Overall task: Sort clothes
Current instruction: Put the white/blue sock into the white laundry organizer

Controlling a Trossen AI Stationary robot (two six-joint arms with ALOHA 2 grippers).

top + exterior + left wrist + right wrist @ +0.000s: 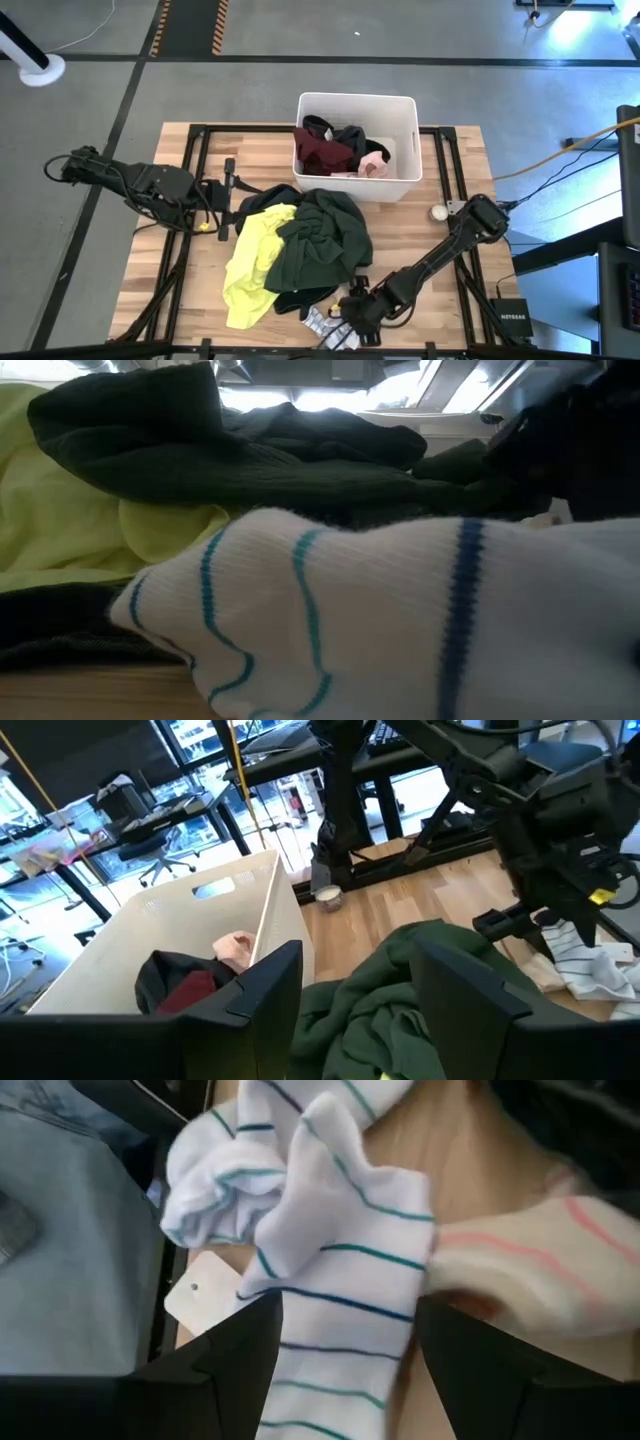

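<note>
Striped sock beneath right end effector spread low, left end effector spread beside bin

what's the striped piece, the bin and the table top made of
Striped piece: white ribbed knit, probably cotton-blend, judging by its fine ribs and teal and blue stripes. Bin: smooth white plastic, judging by its thin rigid walls and cut-out handle. Table top: light wood planks with visible grain and a matte finish.

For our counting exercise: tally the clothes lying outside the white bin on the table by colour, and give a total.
Neon yellow: 1, the neon yellow garment
Dark green: 1, the dark green garment
White with stripes: at least 2, the striped pieces, under the right tool
Black: 1, the black garment, under the yellow and green ones
Total: at least 5
</note>
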